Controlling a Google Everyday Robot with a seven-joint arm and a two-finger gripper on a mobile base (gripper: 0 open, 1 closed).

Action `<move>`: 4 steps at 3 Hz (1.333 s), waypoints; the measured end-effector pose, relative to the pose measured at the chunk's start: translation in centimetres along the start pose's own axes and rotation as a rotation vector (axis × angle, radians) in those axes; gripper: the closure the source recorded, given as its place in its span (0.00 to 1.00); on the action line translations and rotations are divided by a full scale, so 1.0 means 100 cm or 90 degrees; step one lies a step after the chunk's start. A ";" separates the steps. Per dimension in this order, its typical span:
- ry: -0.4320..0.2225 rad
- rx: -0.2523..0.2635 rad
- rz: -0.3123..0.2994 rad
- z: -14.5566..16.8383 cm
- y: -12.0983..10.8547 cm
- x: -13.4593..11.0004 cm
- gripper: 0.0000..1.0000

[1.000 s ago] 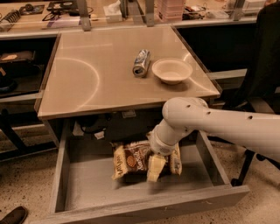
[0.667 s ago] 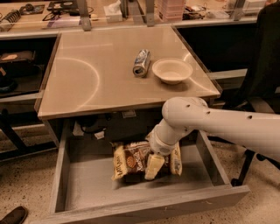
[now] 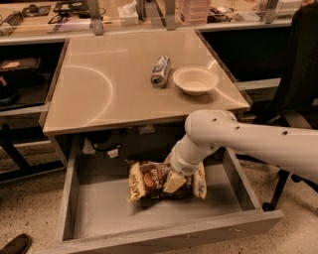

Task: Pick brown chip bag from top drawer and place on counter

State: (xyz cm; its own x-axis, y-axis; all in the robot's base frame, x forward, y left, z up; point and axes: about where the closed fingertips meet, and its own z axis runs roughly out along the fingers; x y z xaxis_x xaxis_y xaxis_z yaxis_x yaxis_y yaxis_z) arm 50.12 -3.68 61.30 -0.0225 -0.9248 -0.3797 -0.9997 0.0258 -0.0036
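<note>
The brown chip bag [image 3: 149, 179] lies crumpled in the open top drawer [image 3: 99, 208], near its middle back. My gripper [image 3: 175, 181] reaches down from the right on the white arm [image 3: 233, 139] and is closing on the middle of the bag, with one pale finger [image 3: 174, 182] across its front. The bag's right end [image 3: 200, 182] sticks out beyond the gripper. The counter [image 3: 114, 84] is the beige tabletop directly above the drawer.
A crushed silver can [image 3: 160, 71] and a pale bowl [image 3: 195, 80] stand on the counter's back right. A cluttered shelf [image 3: 74, 15] runs behind. A dark chair [image 3: 298, 89] stands at the right. A shoe [image 3: 15, 244] is at the lower left.
The gripper has partly closed on the bag. The bag looks a little more bunched and raised; the arm has barely moved.
</note>
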 end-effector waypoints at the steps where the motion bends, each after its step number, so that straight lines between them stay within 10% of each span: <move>1: 0.000 0.000 0.000 0.000 0.000 0.000 0.88; 4: 0.036 0.015 -0.003 -0.062 0.024 -0.031 1.00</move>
State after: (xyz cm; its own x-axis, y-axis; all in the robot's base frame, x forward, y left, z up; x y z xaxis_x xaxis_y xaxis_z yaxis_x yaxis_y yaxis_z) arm 47.67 -3.16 68.22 -0.0192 -0.9451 -0.3261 -0.9992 0.0296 -0.0270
